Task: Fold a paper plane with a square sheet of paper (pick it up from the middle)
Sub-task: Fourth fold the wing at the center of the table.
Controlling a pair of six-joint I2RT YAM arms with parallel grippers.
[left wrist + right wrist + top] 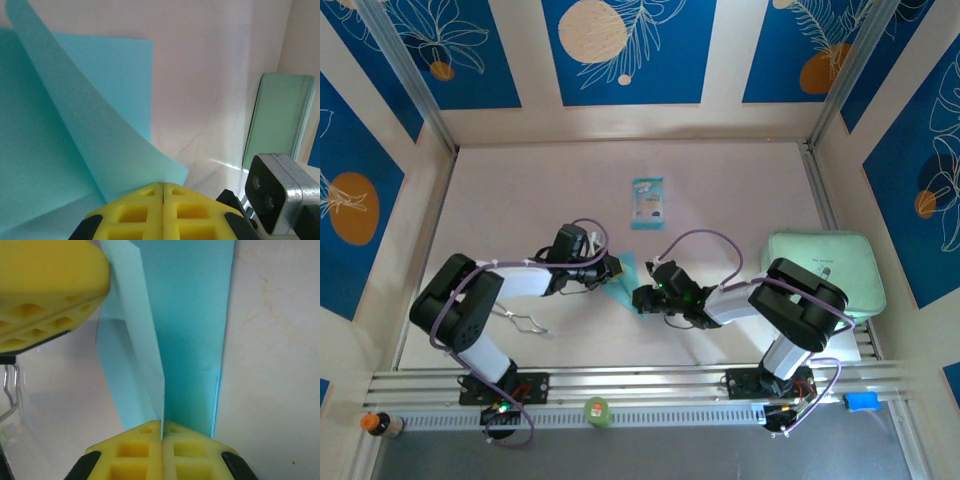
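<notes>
The pale counter [720, 200] carries a green pad [825, 270] at far right, partly under the right arm. The light-blue sheet of paper [623, 282] is mid-counter, creased and mostly hidden from above. The left tool [163, 186] and the right tool [162, 426] are each clamped tight on it. Beyond lies a small packet [647, 202], its print unreadable.

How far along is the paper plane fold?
Early: the sheet of paper has one flap folded over, crease showing. In hand: left jaws and right jaws are shut on it, one part curling up. To do: no pointed dart shape yet, so most folds remain.
</notes>
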